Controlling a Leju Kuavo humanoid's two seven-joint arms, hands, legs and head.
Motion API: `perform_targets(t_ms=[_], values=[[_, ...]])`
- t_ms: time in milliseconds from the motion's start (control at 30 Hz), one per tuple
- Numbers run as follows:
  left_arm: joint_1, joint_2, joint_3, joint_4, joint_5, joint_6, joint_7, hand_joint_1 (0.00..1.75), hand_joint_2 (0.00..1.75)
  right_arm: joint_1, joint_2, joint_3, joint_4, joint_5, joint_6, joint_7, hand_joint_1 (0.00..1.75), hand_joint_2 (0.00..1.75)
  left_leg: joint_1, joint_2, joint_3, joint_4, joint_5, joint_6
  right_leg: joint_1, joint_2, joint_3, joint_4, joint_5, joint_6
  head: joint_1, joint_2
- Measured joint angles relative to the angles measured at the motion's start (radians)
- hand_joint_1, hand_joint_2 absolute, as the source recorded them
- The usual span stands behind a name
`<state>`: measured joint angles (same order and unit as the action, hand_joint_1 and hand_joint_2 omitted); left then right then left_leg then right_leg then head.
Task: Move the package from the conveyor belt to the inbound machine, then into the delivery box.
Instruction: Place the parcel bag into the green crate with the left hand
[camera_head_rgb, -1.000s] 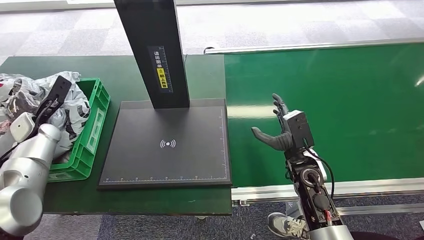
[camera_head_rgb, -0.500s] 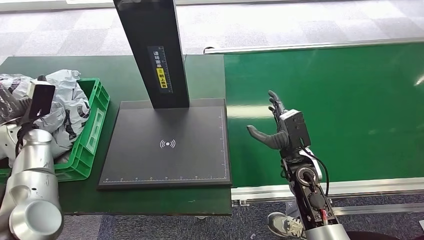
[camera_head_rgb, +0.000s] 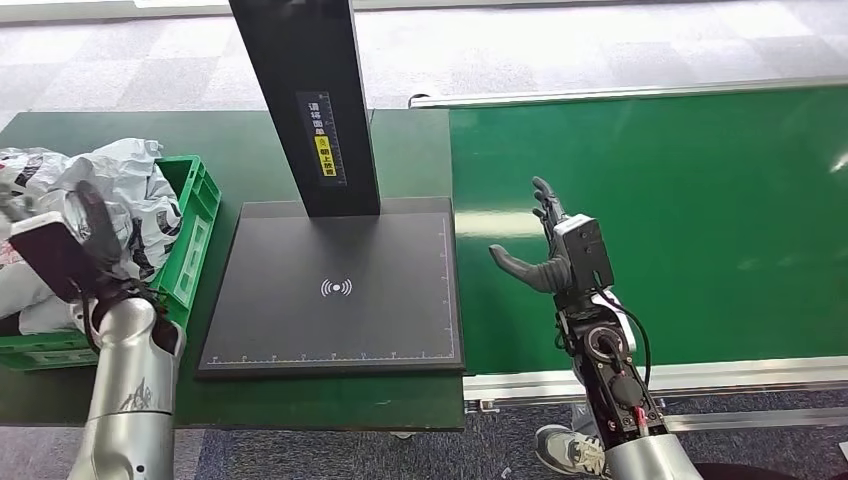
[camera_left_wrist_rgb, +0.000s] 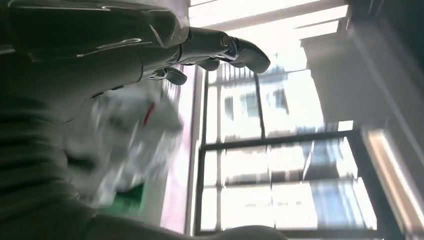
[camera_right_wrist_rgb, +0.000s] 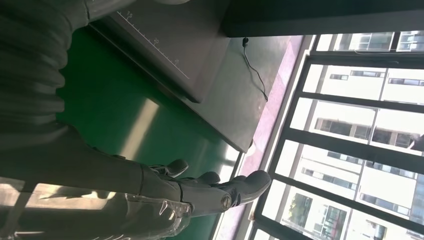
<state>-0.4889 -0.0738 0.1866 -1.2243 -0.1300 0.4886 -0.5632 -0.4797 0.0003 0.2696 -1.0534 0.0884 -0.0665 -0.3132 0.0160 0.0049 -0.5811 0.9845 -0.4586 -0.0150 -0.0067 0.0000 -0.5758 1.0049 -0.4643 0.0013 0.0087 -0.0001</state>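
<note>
Two hands: both are showing in the head view and holding nothing.
Right hand (camera_head_rgb: 548, 262): hovering over the belt (camera_head_rgb: 700, 210) near its edge by the scanner, fingers spread and thumb pointing toward the scanner plate (camera_head_rgb: 335, 290); released.
Right wrist view: is showing that hand's fingers (camera_right_wrist_rgb: 240, 190) extended above the green belt (camera_right_wrist_rgb: 115, 115), with the plate's (camera_right_wrist_rgb: 170, 45) ruled edge just beside and windows beyond.
Left hand (camera_head_rgb: 85, 225): raised over the green box (camera_head_rgb: 190, 250), fingers apart, nothing in it.
Left wrist view: is showing the fingers (camera_left_wrist_rgb: 235, 50) stretched out and free, and a blurred white package (camera_left_wrist_rgb: 130, 135) beyond them, apart from the fingers.
Packages (camera_head_rgb: 120, 190): crumpled white and grey bags are lying heaped in the box at the worktop's (camera_head_rgb: 240, 150) left end.
Scanner column (camera_head_rgb: 310, 100): standing upright at the plate's back edge, bearing a yellow label.
Shoe (camera_head_rgb: 570, 448): a person's, on the floor by the right arm.
</note>
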Motion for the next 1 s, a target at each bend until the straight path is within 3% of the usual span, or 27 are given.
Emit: perform_targets(t_ms=[100,233,300,400,633,1000], values=[[0.084,-0.022,-0.168,-0.052,0.049,-0.173,0.04,0.0,1.75,-0.011,0.008,-0.001,0.009,0.012,0.012,0.002,0.0,1.75,0.0,0.0,0.0,0.0,0.0,0.0,0.0,0.0,0.0,0.0,0.0,0.0,0.0,0.0],[0.167,-0.07,-0.329,-0.064,0.141,-0.343,0.045,0.0,1.75,-0.034,0.034,0.0,0.019,0.033,0.028,0.014,0.0,1.75,0.0,0.001,-0.001,0.0,-0.001,0.001,0.0,0.0,-0.001,0.0,0.0,0.0,0.0,0.0],[0.187,-0.086,-0.384,-0.056,0.144,-0.386,0.044,0.0,1.75,-0.046,0.051,0.0,0.023,0.042,0.038,0.021,0.0,1.75,0.0,0.001,-0.001,0.0,-0.001,0.001,0.0,0.0,-0.002,0.0,0.0,0.0,0.0,0.0],[0.196,-0.093,-0.441,-0.039,0.073,-0.375,0.035,0.0,1.75,-0.056,0.071,0.0,0.025,0.055,0.043,0.03,0.0,1.75,0.0,0.001,-0.001,0.0,-0.001,0.001,0.0,0.0,-0.002,0.0,0.0,0.0,0.0,0.0],[0.212,-0.098,-0.451,-0.028,0.1,-0.461,0.034,0.0,1.75,-0.043,0.103,0.0,-0.006,0.1,0.036,0.064,0.0,1.75,0.0,0.001,-0.001,0.0,-0.001,0.001,0.0,0.0,-0.002,0.0,0.0,0.0,0.0,0.0],[0.235,-0.114,-0.42,-0.032,0.037,-0.428,0.039,0.0,1.75,-0.034,0.128,-0.014,-0.031,0.157,0.052,0.085,0.0,1.75,0.0,0.001,-0.001,0.0,-0.001,0.001,0.0,0.0,-0.002,0.0,0.0,0.0,0.0,0.0]])
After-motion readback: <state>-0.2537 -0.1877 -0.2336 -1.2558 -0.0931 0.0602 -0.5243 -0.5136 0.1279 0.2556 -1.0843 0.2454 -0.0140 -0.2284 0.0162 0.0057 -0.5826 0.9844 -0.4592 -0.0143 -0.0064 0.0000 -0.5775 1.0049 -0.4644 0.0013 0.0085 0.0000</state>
